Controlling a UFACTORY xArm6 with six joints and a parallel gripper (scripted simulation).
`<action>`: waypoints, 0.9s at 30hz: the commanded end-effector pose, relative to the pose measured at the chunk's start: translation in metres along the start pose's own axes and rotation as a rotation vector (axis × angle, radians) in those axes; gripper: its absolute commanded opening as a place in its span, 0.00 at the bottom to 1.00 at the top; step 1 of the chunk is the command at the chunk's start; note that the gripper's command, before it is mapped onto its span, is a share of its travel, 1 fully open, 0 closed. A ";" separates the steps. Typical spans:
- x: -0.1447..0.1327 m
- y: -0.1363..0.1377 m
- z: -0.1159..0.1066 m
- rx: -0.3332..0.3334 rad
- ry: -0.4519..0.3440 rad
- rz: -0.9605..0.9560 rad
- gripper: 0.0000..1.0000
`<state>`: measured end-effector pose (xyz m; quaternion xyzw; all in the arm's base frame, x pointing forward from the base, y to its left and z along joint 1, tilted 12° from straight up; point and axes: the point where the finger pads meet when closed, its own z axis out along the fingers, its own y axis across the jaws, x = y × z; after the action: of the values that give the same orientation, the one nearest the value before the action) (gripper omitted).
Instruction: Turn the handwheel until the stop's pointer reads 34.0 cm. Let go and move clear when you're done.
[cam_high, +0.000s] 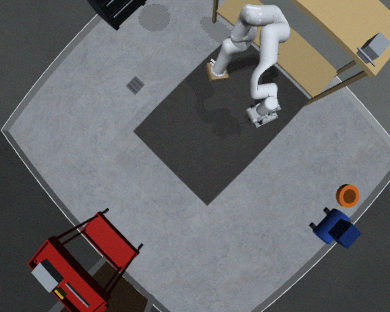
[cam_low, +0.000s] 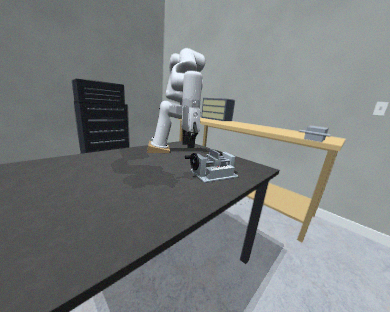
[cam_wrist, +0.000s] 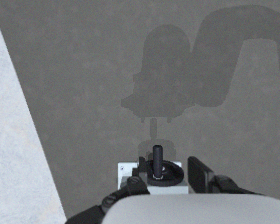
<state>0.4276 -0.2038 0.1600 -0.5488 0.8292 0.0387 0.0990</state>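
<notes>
Gripper (cam_low: 190, 144) (cam_wrist: 166, 169) open, near the handwheel (cam_low: 194, 162) (cam_wrist: 176, 174) at 6 o'clock in the wrist view – pointer reading not legible; turning to 34.0 cm and moving clear presumably remain

The arm (cam_high: 270, 45) (cam_low: 192, 87) has rounded, glossy white segments and a black-fingered tool (cam_low: 190, 139) (cam_wrist: 166, 169).
</notes>
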 end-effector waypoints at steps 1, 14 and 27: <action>0.000 -0.001 -0.001 0.005 0.001 0.000 0.57; 0.000 -0.001 0.020 0.005 0.001 0.000 0.57; 0.000 -0.002 0.058 0.005 0.001 0.000 0.57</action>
<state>0.4329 -0.1953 0.1132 -0.5488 0.8292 0.0388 0.0986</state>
